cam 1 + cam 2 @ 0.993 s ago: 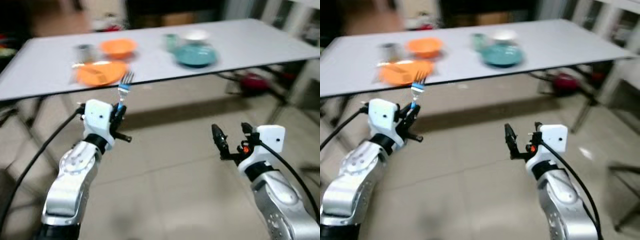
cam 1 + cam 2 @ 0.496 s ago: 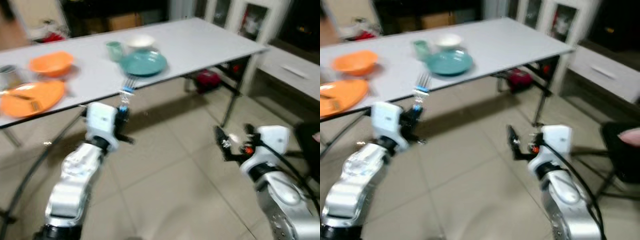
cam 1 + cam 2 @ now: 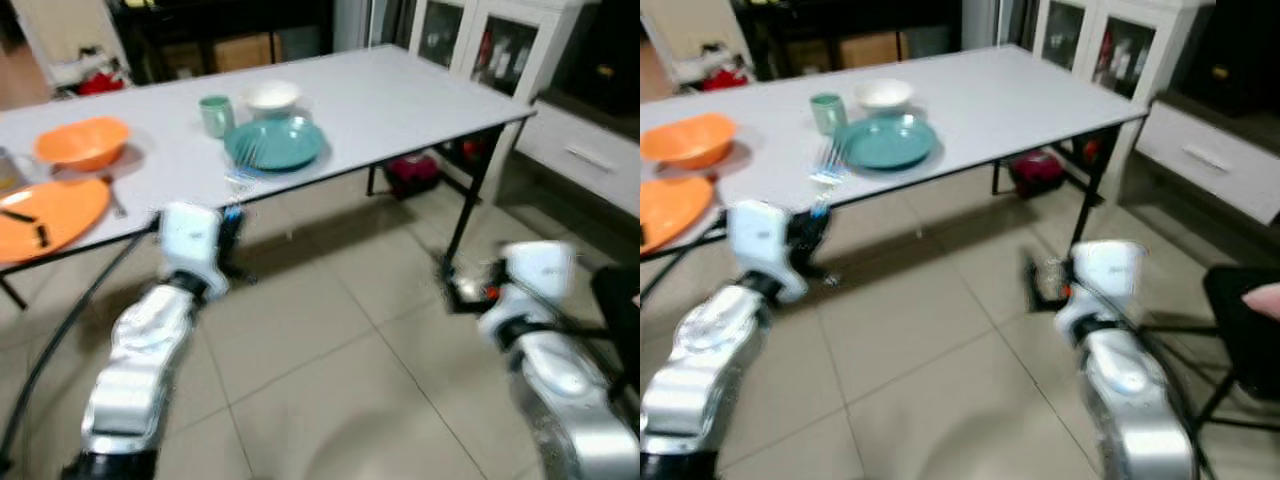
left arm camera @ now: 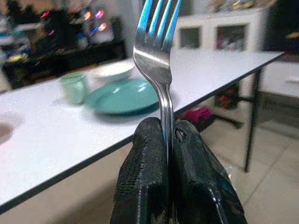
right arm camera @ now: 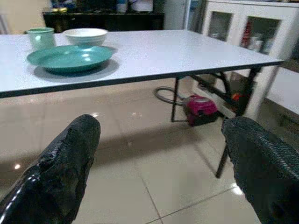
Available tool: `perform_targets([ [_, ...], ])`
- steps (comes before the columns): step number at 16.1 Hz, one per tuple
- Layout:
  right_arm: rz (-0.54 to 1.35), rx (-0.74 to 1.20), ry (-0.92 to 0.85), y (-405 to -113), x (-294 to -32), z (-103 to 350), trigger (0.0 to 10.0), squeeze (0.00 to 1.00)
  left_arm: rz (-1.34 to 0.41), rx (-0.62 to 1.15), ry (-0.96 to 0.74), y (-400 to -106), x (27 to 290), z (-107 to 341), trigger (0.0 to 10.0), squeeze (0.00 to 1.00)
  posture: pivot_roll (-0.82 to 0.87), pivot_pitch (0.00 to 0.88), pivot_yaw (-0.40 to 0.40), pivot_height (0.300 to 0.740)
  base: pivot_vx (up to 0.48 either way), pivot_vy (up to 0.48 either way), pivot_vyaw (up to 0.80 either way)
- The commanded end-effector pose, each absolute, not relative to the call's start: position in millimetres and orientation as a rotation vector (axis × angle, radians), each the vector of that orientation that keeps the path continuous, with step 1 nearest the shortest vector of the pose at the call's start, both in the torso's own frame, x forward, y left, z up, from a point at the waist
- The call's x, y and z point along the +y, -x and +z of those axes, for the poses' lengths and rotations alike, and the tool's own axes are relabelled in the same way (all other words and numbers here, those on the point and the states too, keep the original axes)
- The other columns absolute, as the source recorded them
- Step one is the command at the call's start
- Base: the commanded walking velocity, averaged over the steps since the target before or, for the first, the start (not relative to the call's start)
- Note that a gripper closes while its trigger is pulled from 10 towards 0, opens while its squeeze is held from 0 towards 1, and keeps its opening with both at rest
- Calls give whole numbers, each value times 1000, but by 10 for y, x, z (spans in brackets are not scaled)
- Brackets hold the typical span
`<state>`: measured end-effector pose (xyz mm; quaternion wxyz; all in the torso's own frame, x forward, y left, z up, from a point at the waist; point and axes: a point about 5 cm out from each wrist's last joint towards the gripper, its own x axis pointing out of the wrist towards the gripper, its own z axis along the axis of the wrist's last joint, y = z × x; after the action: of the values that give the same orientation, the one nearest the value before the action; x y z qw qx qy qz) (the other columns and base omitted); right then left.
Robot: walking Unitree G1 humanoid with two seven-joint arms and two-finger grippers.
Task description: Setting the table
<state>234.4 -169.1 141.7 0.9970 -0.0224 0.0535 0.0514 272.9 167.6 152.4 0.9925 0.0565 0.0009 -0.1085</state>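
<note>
The head views were blurred, and the right gripper (image 3: pixel 1032 288) was smeared there; in its wrist view its two black fingers (image 5: pixel 70 163) stood wide apart over the tiled floor (image 5: pixel 154 186), holding nothing. The left gripper (image 4: pixel 169 140) was clamped on the handle of a silver metal fork (image 4: pixel 156 51), tines upright above the fingertips. It hung just short of the long white table (image 3: pixel 400 90), near the round teal plate (image 3: pixel 274 143), pale green cup (image 3: pixel 214 115), white bowl (image 3: pixel 272 96), orange bowl (image 3: pixel 82 142) and the flat orange plate (image 3: pixel 45 212), which the frame cut off.
</note>
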Motion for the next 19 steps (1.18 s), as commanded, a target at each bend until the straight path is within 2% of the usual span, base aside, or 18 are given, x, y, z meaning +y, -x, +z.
perform_targets([
  [1, 57, 105, 53, -2319, -1793, 1403, 10000, 0, -250, -15, -109, -2733, 1594, 1535, 10000, 0, 22, 0, 42, 740, 368, 0, 0],
  [8, 112, 78, -4, -2363, -1688, 1450, 10000, 0, -258, -22, -116, -2755, 1598, 1600, 10000, 0, 58, 0, 38, 740, 369, 0, 0],
  [19, 139, 108, 28, -2368, -1703, 1393, 10000, 0, -283, -10, -105, -2786, 1505, 1569, 10000, 0, 37, 0, 57, 740, 371, 0, 0],
])
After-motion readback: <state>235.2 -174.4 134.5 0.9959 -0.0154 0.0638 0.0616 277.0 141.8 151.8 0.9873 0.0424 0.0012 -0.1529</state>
